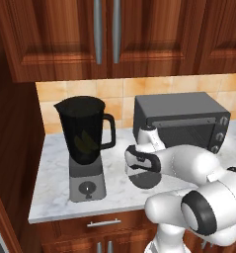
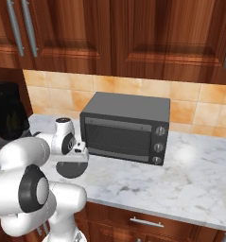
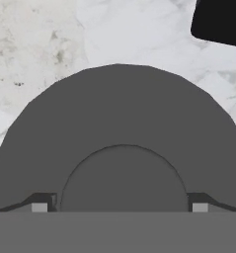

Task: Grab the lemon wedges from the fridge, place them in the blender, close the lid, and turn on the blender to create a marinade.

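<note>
Already the lemon wedges (image 1: 85, 142) sit inside the blender (image 1: 86, 148), well to the left of the fingers, seen as dim yellow shapes through the dark jar, whose mouth is uncovered. So the fetching looks done; capping the jar and turning the knob are left. The lid (image 3: 120, 143) lies flat on the counter (image 1: 50, 163) directly under the gripper (image 3: 119, 207), its raised centre between the two tips. The fingers (image 3: 39, 206) stand wide apart, one to each side of that centre, and hold nothing yet. Right of the fingers sits a dark toaster oven (image 2: 126, 126). Surface is pale marbled stone; tan tile backsplash (image 2: 199, 106); reddish wood cabinets (image 2: 133, 33) above.
</note>
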Motion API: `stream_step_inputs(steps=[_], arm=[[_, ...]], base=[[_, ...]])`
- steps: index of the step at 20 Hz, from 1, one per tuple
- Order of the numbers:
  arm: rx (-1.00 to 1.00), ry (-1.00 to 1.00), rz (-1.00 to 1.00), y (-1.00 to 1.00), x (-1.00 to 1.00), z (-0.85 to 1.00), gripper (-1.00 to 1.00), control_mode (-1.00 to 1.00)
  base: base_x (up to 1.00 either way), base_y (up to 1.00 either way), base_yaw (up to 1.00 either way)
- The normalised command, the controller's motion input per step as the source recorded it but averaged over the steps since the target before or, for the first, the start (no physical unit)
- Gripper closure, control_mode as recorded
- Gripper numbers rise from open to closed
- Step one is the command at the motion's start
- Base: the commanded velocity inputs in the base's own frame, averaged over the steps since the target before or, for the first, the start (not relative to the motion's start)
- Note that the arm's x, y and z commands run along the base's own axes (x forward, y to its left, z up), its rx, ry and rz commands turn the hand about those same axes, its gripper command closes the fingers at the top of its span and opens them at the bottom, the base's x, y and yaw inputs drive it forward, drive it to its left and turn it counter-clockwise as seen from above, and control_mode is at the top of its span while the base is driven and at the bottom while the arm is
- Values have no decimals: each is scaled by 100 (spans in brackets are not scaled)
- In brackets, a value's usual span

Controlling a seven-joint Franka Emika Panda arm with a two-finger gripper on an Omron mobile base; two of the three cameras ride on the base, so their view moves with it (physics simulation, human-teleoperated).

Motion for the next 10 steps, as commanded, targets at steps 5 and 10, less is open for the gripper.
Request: stream_step_inputs(steps=[5,10], arm=[[0,-8,0,0,-3,-44,100,-100],[0,-7,0,0,0,-23,100,-100]], base=[[0,0,0],[0,0,0]])
